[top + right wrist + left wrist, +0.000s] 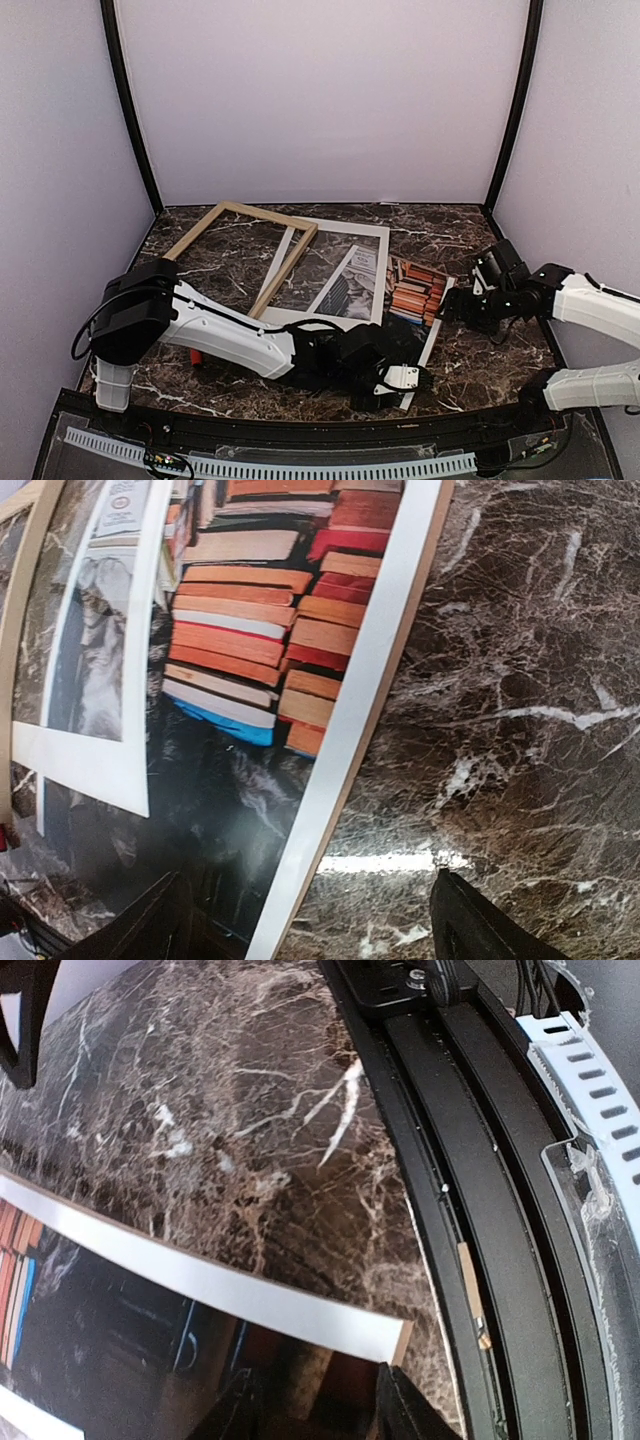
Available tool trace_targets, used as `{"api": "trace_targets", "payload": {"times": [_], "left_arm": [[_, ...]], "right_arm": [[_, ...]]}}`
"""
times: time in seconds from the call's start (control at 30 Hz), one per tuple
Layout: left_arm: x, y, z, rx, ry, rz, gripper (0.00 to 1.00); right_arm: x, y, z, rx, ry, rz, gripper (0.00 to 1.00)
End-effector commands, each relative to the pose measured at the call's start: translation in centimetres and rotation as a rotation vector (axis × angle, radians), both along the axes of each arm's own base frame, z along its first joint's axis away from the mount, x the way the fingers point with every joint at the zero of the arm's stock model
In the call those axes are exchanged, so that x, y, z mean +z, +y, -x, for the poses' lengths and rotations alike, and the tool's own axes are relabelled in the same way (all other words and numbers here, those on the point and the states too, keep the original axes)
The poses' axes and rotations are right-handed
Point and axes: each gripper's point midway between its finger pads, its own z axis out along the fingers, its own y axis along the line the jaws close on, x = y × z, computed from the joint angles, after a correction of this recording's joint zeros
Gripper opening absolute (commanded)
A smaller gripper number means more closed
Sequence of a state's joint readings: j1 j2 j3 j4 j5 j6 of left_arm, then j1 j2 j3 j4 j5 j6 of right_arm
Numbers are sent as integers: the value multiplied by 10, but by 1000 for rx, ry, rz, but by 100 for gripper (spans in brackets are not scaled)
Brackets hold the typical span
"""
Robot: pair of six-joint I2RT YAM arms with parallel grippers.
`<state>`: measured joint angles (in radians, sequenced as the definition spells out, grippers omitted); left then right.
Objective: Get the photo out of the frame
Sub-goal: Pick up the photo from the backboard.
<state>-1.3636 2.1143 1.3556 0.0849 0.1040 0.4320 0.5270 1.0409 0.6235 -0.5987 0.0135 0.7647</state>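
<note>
photo (415, 290) flat on tabletop (480, 350), right of centre, outside frame (270, 214), left part under white mat (345, 226) | left pincer (320, 1405) parted astride near corner, apparently pinching nothing | right pincer (310, 920) spread above right margin | step: likely finishing; next: draw photo clear of mat | hidden: cat mostly covered by left arm

Left arm (230, 340), right arm (590, 305) low, jaws open
</note>
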Motion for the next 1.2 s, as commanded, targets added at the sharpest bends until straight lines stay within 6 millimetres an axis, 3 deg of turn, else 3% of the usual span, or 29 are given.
{"api": "trace_targets", "payload": {"times": [0.0, 0.1, 0.27, 0.4, 0.8, 1.17], "left_arm": [[53, 12, -22, 133, 28, 124, 41], [51, 41, -56, 282, 104, 134, 40], [68, 89, -109, 504, 222, 204, 43], [57, 124, -132, 686, 354, 208, 45], [16, 170, -157, 908, 569, 188, 44], [-8, 196, -172, 1044, 632, 108, 43]], "right_arm": [[12, 10, 16, 41, 15, -96, 84], [19, 26, 31, 76, 26, -220, 84], [21, 54, 64, 123, 98, -384, 84], [23, 63, 83, 110, 151, -412, 84], [8, 89, 127, 62, 321, -493, 81], [-8, 102, 126, 12, 353, -469, 78]]}}
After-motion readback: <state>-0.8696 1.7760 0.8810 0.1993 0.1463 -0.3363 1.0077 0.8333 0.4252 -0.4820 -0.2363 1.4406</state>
